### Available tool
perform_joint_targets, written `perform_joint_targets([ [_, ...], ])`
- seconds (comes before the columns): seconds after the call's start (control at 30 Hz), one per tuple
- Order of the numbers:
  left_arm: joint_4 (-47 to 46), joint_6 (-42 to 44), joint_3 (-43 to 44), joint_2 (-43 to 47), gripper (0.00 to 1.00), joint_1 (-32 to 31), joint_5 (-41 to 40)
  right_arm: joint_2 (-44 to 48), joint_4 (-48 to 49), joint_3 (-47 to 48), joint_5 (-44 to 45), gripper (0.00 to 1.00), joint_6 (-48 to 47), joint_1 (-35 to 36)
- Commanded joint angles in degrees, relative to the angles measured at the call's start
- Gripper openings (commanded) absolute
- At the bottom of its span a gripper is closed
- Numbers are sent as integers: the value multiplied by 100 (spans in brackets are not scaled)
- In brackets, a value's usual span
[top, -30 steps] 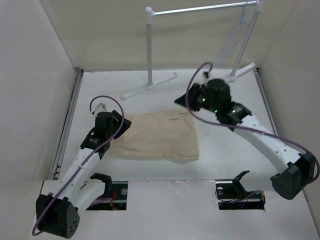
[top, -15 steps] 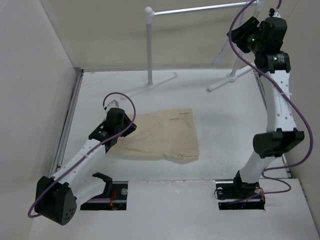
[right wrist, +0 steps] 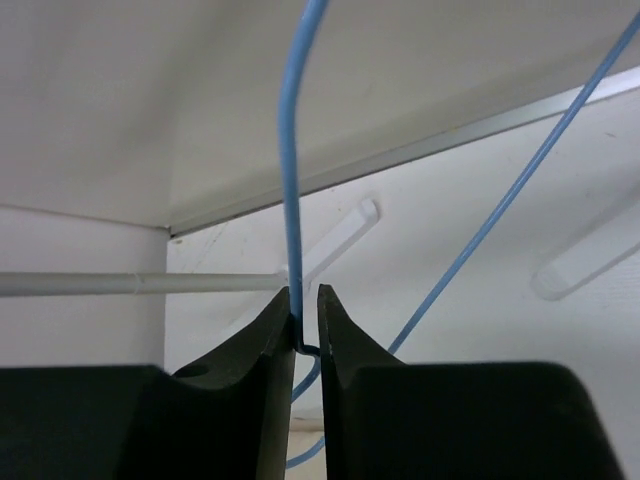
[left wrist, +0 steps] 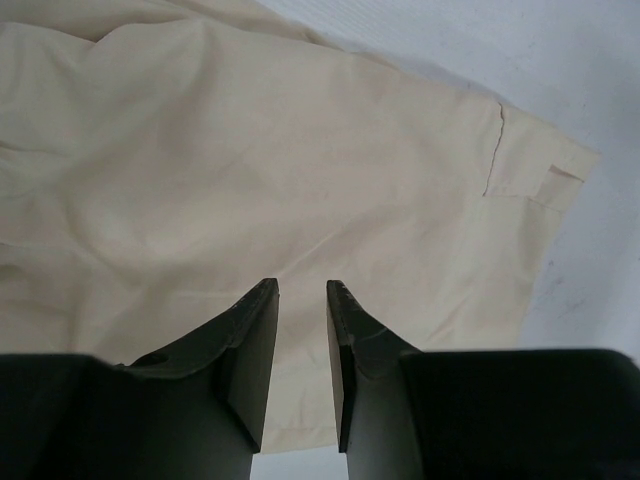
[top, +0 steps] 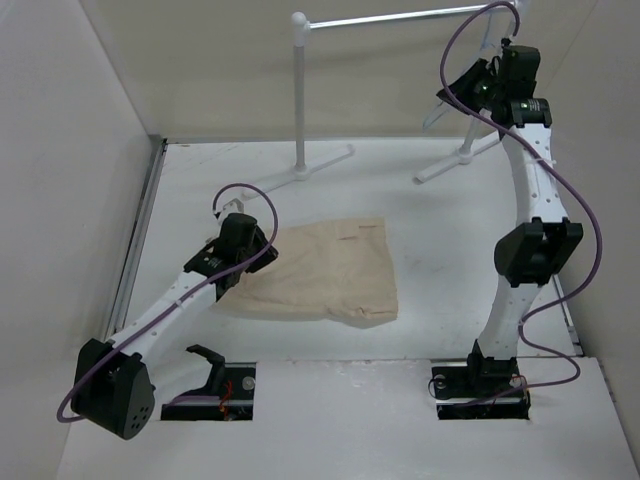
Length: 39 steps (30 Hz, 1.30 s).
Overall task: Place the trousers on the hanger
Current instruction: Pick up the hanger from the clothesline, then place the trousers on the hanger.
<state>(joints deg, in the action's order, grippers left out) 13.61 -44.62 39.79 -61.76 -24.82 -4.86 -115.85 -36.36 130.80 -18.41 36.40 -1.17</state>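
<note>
The beige trousers (top: pixel 330 270) lie folded flat on the table. My left gripper (top: pixel 264 256) hovers over their left edge. In the left wrist view its jaws (left wrist: pixel 302 290) stand slightly apart and empty above the cloth (left wrist: pixel 300 150). The hanger (top: pixel 432 118) is thin pale wire hanging at the right end of the rack. My right gripper (top: pixel 452 92) is raised up to it. In the right wrist view the hanger wire (right wrist: pixel 290 150) looks light blue and runs down between the nearly closed jaws (right wrist: pixel 304 292), against the left finger.
The white garment rack with a silver bar (top: pixel 400 18) stands at the back of the table, its feet (top: pixel 300 172) spreading forward. An upright post of the rack also shows in the right wrist view (right wrist: pixel 130 283). White walls close in the left, right and back sides.
My right arm has swung up from over the table to the right end of the rack and closed around the hanger wire. My left gripper has shifted slightly right over the trousers' edge.
</note>
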Motion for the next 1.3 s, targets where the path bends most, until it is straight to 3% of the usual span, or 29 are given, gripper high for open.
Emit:
perform_joint_targets([
  [0.0, 19, -108, 231, 50, 25, -89, -164, 291, 735, 147, -400, 15, -2, -19],
  [0.1, 28, -134, 257, 67, 29, -124, -217, 449, 885, 226, -505, 9, -63, -19],
  [0.27, 54, -108, 582, -47, 46, -168, -208, 792, 894, 262, -821, 6, -142, -19],
  [0.47, 54, 15, 1276, -293, 53, -221, -129, 1222, 797, -291, -857, 5, -370, 42],
  [0.83, 458, 506, 3568, -1171, 53, -642, 248, 2873, 780, -2856, -436, 4, -801, 603],
  [1.27, 1056, 876, 6944, -3350, 49, -2232, 733, 5186, 314, -6171, 356, 4, -863, 2142],
])
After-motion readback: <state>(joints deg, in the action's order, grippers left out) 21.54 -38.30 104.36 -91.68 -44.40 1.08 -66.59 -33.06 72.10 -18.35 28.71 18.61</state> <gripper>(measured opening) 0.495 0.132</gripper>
